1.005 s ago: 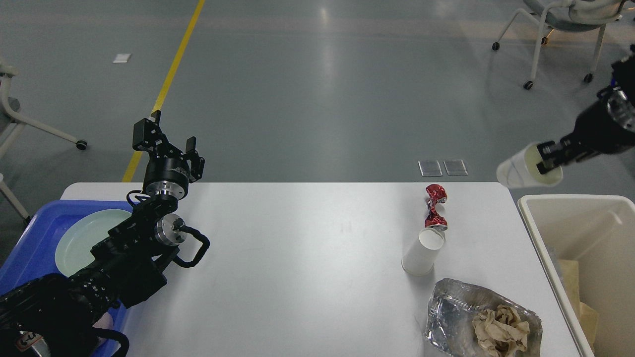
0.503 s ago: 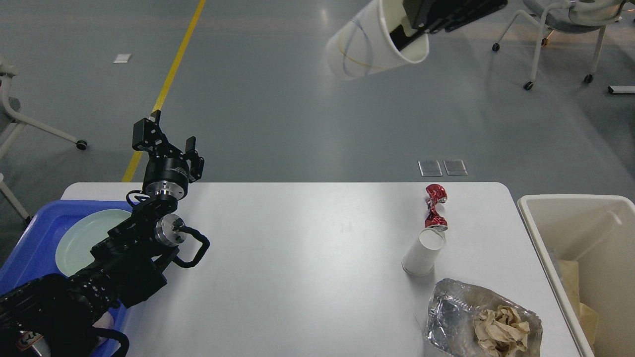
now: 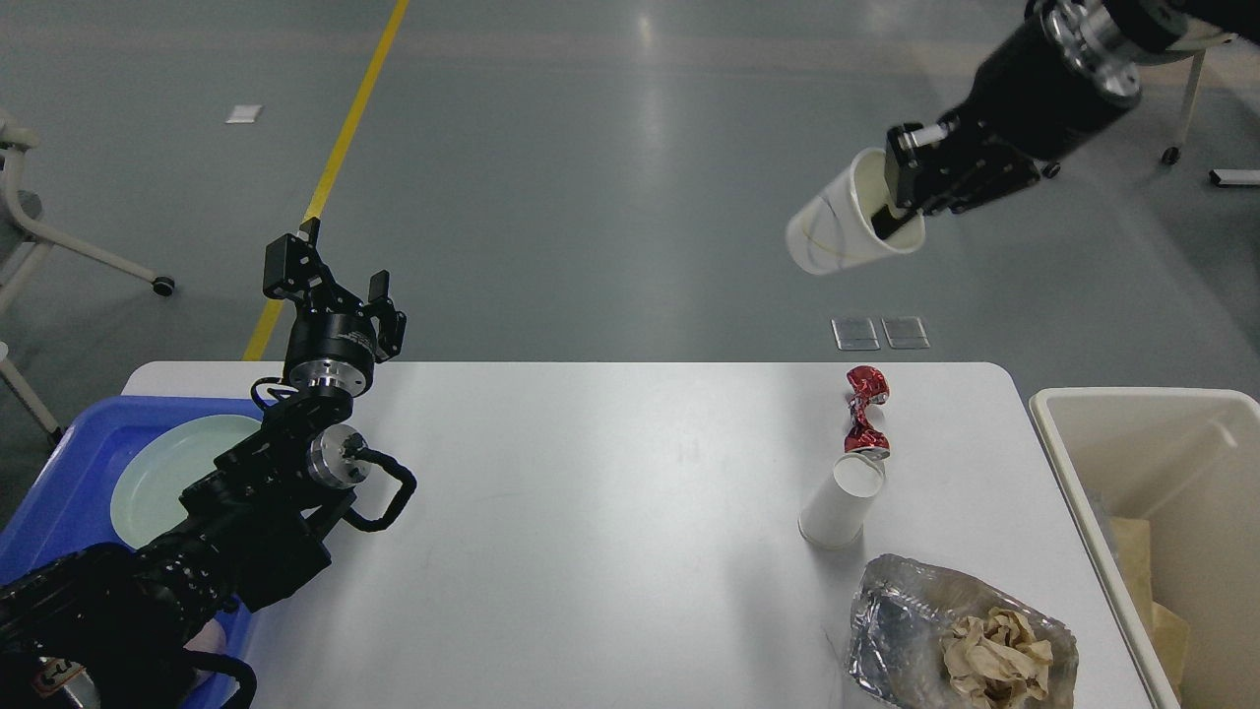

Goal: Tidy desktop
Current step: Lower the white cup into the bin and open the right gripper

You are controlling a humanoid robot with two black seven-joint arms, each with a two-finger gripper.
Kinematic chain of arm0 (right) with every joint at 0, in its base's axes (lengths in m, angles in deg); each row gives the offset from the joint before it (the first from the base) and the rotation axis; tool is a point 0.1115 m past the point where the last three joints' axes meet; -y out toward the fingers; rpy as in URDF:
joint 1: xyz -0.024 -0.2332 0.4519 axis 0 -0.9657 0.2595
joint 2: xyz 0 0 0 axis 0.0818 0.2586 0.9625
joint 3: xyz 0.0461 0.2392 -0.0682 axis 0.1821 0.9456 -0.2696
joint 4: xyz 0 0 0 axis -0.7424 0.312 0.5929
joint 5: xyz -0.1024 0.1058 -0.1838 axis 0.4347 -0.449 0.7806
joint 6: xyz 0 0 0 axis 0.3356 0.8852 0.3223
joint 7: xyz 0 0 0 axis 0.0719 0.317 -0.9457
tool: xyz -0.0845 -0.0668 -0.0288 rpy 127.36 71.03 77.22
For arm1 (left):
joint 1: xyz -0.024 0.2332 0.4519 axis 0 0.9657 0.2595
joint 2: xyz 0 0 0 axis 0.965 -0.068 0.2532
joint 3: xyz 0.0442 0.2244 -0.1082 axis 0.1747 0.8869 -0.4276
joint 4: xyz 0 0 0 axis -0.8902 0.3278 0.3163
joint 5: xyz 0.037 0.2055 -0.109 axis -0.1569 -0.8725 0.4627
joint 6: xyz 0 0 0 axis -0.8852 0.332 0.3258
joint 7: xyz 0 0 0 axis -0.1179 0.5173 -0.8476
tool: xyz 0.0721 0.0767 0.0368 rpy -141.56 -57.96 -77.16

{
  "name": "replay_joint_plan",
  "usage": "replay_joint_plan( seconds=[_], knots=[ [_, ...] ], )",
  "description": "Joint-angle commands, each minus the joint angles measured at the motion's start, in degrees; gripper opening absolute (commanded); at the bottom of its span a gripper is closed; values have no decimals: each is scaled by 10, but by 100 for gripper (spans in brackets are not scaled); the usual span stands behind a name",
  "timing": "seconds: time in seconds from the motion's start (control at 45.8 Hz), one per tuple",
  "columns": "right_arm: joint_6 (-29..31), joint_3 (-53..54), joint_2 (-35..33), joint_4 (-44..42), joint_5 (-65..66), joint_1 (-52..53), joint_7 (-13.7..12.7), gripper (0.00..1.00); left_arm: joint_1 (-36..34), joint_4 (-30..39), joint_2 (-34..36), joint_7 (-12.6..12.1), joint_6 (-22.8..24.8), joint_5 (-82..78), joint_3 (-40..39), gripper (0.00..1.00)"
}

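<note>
— Worktop (image 3: 591, 512) status?
— White, filling the lower view; on its right side a paper cup (image 3: 842, 504), crushed red can (image 3: 863, 412) and foil tray (image 3: 960, 635).
— Arms?
— Right end effector (image 3: 901, 197) grips a second cup (image 3: 849, 228) by its rim, high beyond the far edge. Left end effector (image 3: 335, 271) seems spread, empty.

We see a grey glossy floor (image 3: 610, 197) with a yellow line (image 3: 335, 158), two floor plates (image 3: 879, 333), and chairs (image 3: 59, 246) at the edges.
</note>
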Motion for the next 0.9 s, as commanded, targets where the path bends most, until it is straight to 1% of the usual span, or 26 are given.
replay_joint_plan(
  seconds=[0.0,0.087,0.197,0.35,0.481,0.546,0.612,0.656,0.743,0.787,0.83,0.874],
  knots=[
    [-59,-51,-6,-72,-5,-120,0,0,0,0,0,0,0,0,0,100],
    [-94,-66,-22,-90,-6,-175,0,0,0,0,0,0,0,0,0,100],
    [-152,-91,-31,-115,-7,-234,-1,0,0,0,0,0,0,0,0,100],
    [-216,-151,-37,-182,-11,-330,-1,1,0,0,0,0,0,0,0,100],
    [-261,-184,-52,-229,-20,-403,-2,19,0,0,0,0,0,0,0,100],
    [-282,-197,-61,-246,-20,-430,-10,24,0,0,0,0,0,0,0,100],
    [-306,-206,-67,-260,-20,-452,-39,37,0,0,0,0,0,0,0,100],
    [-320,-208,-73,-265,-20,-463,-64,45,0,0,0,0,0,0,0,100],
    [-349,-209,-84,-269,-20,-476,-104,55,0,0,0,0,0,0,0,100],
    [-361,-208,-88,-269,-20,-480,-114,57,0,0,0,0,0,0,0,100],
    [-369,-208,-89,-269,-21,-481,-116,61,0,0,0,0,0,0,0,100],
    [-370,-208,-89,-269,-26,-481,-116,64,0,0,0,0,0,0,0,100]
  ],
)
